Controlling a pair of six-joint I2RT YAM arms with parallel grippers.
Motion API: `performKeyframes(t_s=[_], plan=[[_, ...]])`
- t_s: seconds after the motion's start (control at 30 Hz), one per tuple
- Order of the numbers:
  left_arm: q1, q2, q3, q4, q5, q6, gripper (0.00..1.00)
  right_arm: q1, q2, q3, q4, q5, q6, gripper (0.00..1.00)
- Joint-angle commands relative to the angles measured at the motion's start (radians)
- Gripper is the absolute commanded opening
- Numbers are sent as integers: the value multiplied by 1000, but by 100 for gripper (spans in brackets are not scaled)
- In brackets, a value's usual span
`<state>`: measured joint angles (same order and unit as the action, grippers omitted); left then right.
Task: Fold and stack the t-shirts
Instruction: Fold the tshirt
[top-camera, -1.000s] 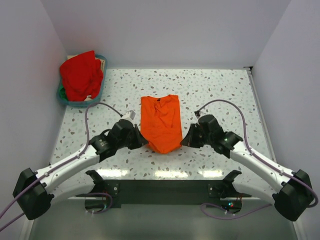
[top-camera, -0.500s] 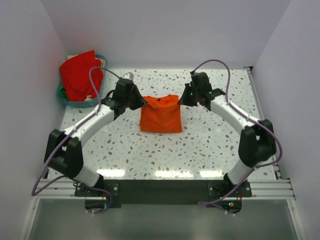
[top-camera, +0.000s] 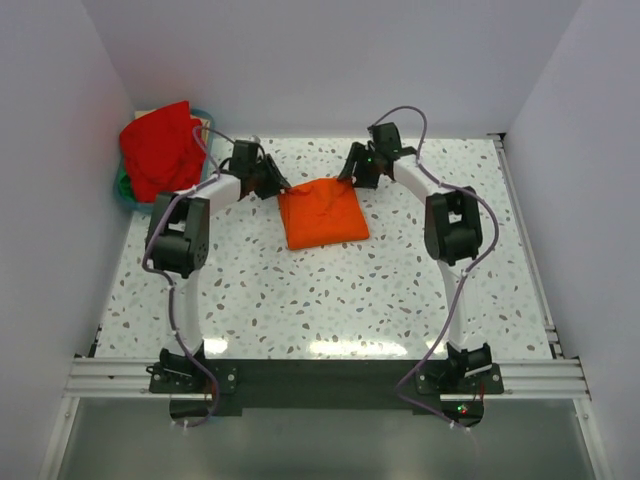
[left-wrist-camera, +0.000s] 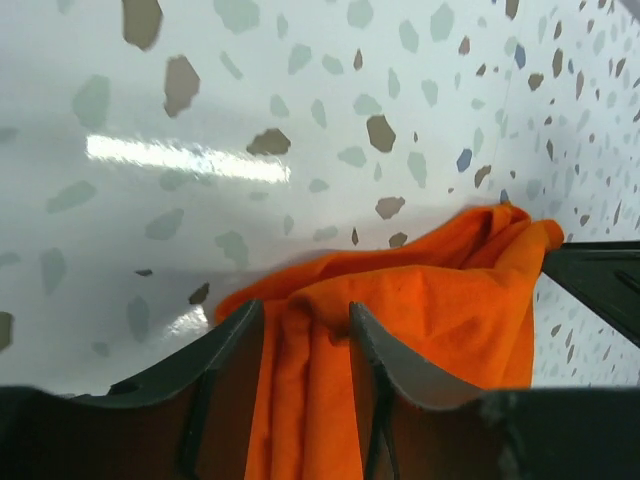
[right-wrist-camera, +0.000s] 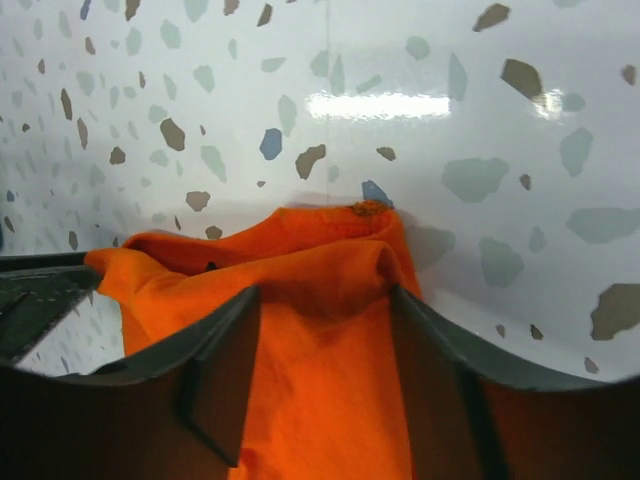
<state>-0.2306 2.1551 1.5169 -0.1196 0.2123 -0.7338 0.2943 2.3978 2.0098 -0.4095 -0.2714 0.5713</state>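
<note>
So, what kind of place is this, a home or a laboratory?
Probably a laboratory test cell: two robot arms mounted at a speckled table, plain white walls around it, and an orange t-shirt and a basket with a red t-shirt.

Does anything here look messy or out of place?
Only mildly. The red t-shirt is an unfolded heap spilling over the rim of the basket at the far left. The folded orange t-shirt lies slightly askew and rumpled. Nothing looks damaged.

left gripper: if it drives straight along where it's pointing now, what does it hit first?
The orange t-shirt. Its bunched edge lies between the parted fingers of the left gripper, so any advance pushes into cloth straight away. Past the shirt, probably only the speckled table, though depth there is hard to judge.
</note>
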Motion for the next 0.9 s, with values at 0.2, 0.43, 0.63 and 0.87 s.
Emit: performKeyframes(t_s=[0.2, 0.43, 0.63, 0.87], plan=[[66, -166, -35, 166, 35, 28, 50, -63, -215, -110, 73, 23, -31, 62], [2, -71, 87, 38, -39, 125, 50, 11, -267, -235, 116, 58, -79, 60], [-42, -20, 127, -41, -140, 192, 49, 31, -186, -181, 101, 152, -131, 60], [-59, 14, 169, -89, -200, 234, 49, 31, -85, -42, 55, 198, -146, 55]])
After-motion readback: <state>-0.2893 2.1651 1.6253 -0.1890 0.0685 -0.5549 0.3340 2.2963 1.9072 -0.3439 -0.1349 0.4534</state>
